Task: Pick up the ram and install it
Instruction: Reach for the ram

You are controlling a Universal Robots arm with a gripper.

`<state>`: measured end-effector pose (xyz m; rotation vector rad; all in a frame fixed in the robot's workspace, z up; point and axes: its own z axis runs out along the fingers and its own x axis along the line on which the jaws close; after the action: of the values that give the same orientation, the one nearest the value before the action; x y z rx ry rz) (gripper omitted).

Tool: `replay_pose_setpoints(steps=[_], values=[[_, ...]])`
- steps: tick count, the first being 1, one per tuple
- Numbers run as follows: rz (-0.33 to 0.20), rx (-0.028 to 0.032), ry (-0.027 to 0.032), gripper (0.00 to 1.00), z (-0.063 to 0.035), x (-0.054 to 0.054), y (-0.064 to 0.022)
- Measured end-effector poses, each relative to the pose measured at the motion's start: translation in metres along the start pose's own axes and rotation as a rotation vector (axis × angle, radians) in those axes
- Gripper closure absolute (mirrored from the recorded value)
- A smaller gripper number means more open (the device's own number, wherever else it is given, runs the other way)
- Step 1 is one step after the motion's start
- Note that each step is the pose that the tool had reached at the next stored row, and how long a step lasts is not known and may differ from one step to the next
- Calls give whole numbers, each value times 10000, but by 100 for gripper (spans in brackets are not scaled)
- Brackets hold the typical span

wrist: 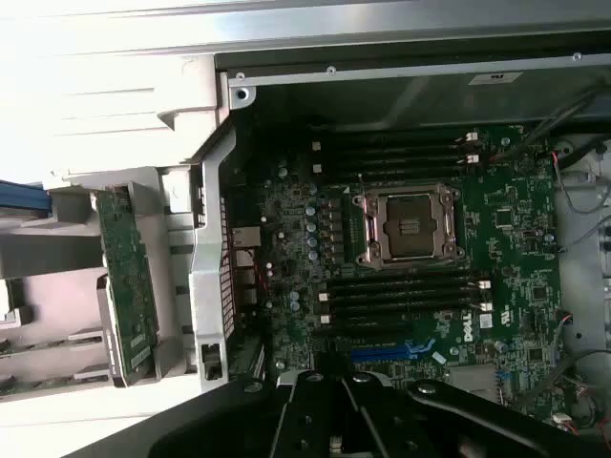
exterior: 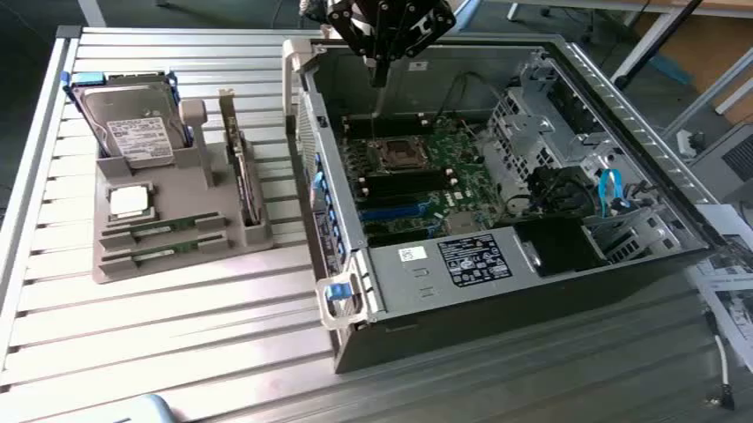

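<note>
Two ram sticks, thin and green, lie flat in slots of the grey holder tray (exterior: pixel 176 198) at the exterior view's left: one ram stick (exterior: pixel 159 227) and a second (exterior: pixel 153 254) just in front of it. My gripper (exterior: pixel 376 77) hangs above the far rim of the open computer case (exterior: pixel 495 282), well apart from both sticks. Below it lies the green motherboard (wrist: pixel 286 239) with its empty processor socket (wrist: pixel 406 224) and dark memory slots (wrist: pixel 401 286) on either side of the socket.
The tray also holds a hard drive (exterior: pixel 139 132), a square silver processor chip (exterior: pixel 127 201) and an upright green expansion card (exterior: pixel 242 172). Drive cages and a blue cable (exterior: pixel 608 189) crowd the case's right side. The slatted metal table (exterior: pixel 176 335) runs around everything.
</note>
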<state>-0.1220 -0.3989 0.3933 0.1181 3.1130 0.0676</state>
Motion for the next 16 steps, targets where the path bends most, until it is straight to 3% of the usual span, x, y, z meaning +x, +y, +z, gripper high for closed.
replay_pose_setpoints(steps=[10, 16], values=[[1, 1, 16, 90, 0, 0, 0], [0, 2, 17, 90, -2, 59, -5]])
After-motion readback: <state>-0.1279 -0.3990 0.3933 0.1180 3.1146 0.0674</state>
